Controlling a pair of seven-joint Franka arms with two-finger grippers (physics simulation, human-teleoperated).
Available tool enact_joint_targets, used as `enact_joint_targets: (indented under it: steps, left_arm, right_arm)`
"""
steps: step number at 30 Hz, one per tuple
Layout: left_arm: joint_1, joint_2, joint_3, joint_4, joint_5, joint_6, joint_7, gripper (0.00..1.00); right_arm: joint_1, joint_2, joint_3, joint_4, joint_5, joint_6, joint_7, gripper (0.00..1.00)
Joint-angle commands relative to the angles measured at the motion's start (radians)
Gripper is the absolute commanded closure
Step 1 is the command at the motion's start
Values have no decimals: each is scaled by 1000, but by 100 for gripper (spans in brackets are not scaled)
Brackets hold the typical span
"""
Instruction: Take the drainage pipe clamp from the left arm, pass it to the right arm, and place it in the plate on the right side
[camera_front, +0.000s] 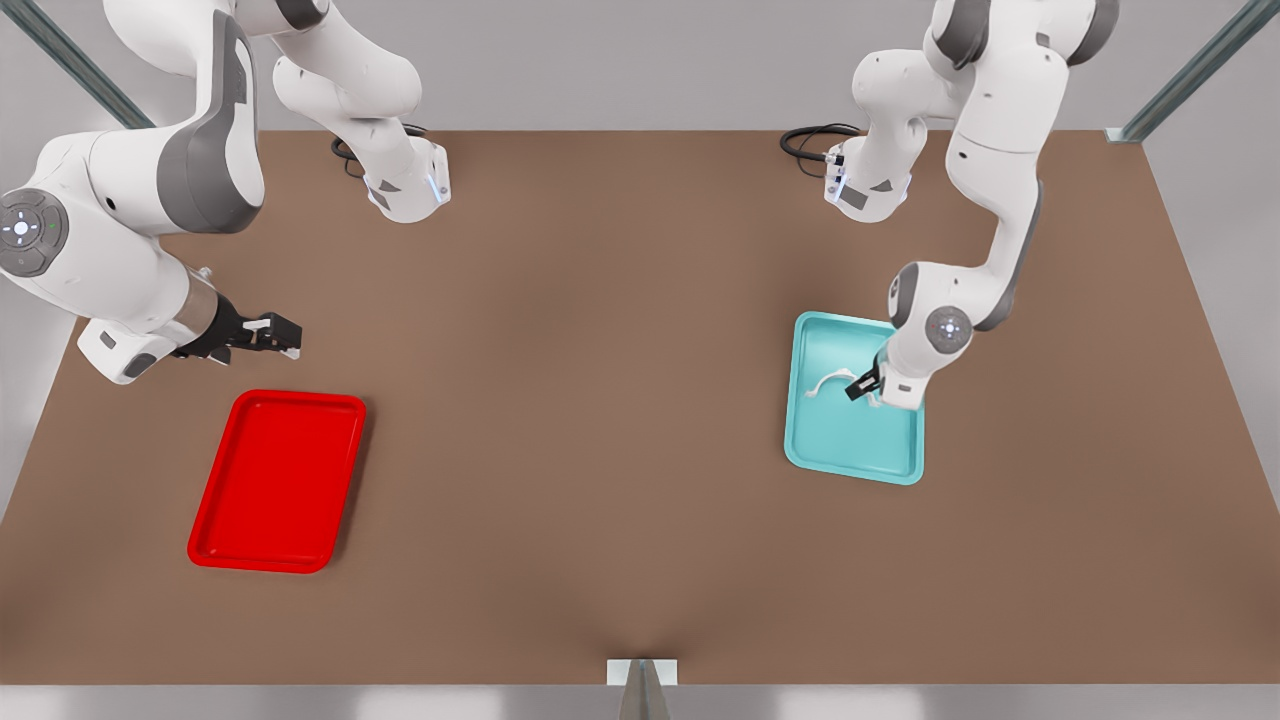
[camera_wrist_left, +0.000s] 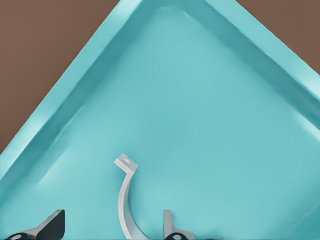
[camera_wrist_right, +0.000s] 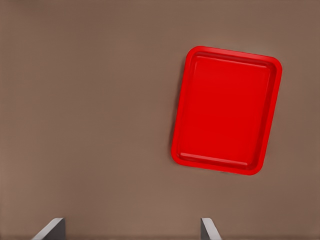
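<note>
The left gripper (camera_front: 866, 384) is down inside the teal tray (camera_front: 850, 450), which sits toward the table's (camera_front: 600, 400) edge on the front view's right. Its fingers (camera_wrist_left: 170, 225) are spread, with the clamp (camera_wrist_left: 126, 197) lying on the tray floor between them, one foot tab pointing away from the gripper. Nothing is pinched yet.

The right gripper (camera_front: 285, 335) waits above the table near the opposite edge, just beyond the far short rim of the red plate (camera_front: 275, 480). Its fingers (camera_wrist_right: 207, 230) are also spread and hold nothing.

The risk I see is in the grab. The clamp is a thin curved strap lying closer to one finger than the other, so closing could push it sideways or flip it out instead of pinching it. A weak hold on so slim a piece could also let it twist or drop during the handover, well short of the plate
</note>
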Motion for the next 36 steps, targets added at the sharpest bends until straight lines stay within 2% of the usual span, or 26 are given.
enact_joint_targets:
  steps: [1,3,4,5,6,8,12,18,23,25,31,35,36]
  left_arm:
    - [6,20,-1,0,2,84,-35,5]
    - [6,35,-1,0,2,102,-35,7]
    - [6,38,-1,0,2,104,-35,12]
    - [6,40,-1,0,2,104,-35,28]
    - [8,43,-1,0,2,104,-19,39]
    - [9,41,-1,0,2,102,-19,49]
    - [11,40,-1,0,2,102,-18,55]
    - [9,36,-1,-9,2,101,-18,55]
    - [9,33,-2,-14,2,101,-19,75]
    - [9,33,-2,-14,2,101,-19,79]
    - [11,-3,-5,-2,-10,86,-29,79]
    - [-6,-48,-50,104,-151,-23,-30,79]
    - [-12,-46,-74,184,-182,-97,-51,79]
  right_arm:
    - [0,-1,0,0,1,0,-3,0]
    - [-1,-1,0,-1,1,-1,-4,0]
    - [-2,-1,0,-1,1,-1,-4,0]
    - [-2,-1,0,-1,1,-1,-4,0]
    - [0,-1,0,-1,1,-1,-4,0]
    - [-2,-1,0,-1,1,-1,-4,0]
    - [-2,-1,0,-1,1,-1,-4,0]
    - [-2,-1,0,-1,1,-3,-4,0]
    - [-2,-1,0,-1,1,-3,-6,0]
    - [-2,-1,0,-1,1,-3,-6,0]
    - [-2,-1,0,-1,1,-3,-6,0]
    - [0,-1,-1,-1,1,-3,-4,0]
    - [0,-1,-1,0,1,-3,-3,0]
